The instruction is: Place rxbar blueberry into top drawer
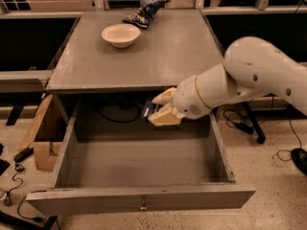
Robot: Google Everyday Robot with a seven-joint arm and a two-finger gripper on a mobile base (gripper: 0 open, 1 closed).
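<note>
Just under the front edge of the bench, the rxbar blueberry is held pinched in the closed end effector (only a dark end shows), the open top drawer lying directly below.

Glossy plastic pincer over matt grey-painted wooden drawer.

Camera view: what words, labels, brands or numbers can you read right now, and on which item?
No text can be read anywhere.
rxbar blueberry, held in the gripper over the back of the open top drawer: only a dark edge shows, lettering unreadable.
snack bag at the back of the table: pattern only, no words readable.
bowl: no markings seen.
</note>
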